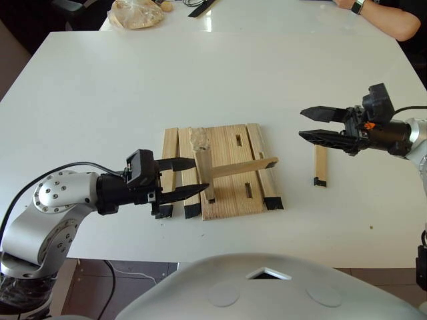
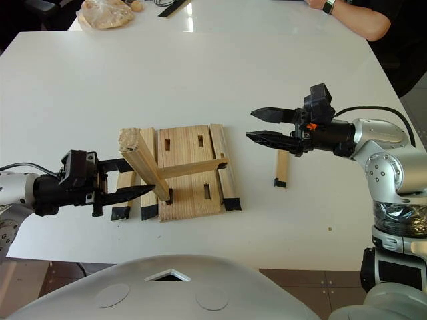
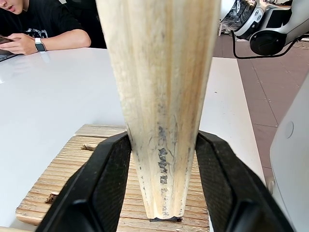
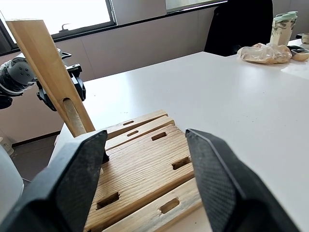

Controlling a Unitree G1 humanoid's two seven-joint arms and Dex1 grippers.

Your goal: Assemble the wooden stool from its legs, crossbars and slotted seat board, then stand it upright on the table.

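- Seat board (image 1: 230,200) (slotted, pale wood) is lying flat on the white table (image 1: 100,100), near the front edge and a little left of centre.
- Upright leg (image 3: 161,96) is standing on the board near its front left corner, leaning slightly, with its lower end resting at one of the slots.
- Left gripper (image 1: 200,175) is clasping this upright leg from the left; in the left wrist view one black finger (image 3: 108,186) is pressing against each side of the wood.
- Crossbar (image 1: 247,167) is sticking out above the board, running from the upright leg toward the right edge; whether it is fully seated in the leg cannot be told.
- Two flat legs (image 1: 171,148) are lying side by side just left of the board, and a third flat leg (image 1: 261,160) is lying along its right edge (black caps are showing at their near ends).
- Loose leg (image 1: 321,163) is lying on the table well apart from the board, to the right.
- Right gripper (image 1: 301,123) is hovering above the table beside this loose leg, pointing toward the board, with its fingers spread wide and gripping nothing.
- Plastic bag (image 1: 137,13) is sitting at the far edge of the table.
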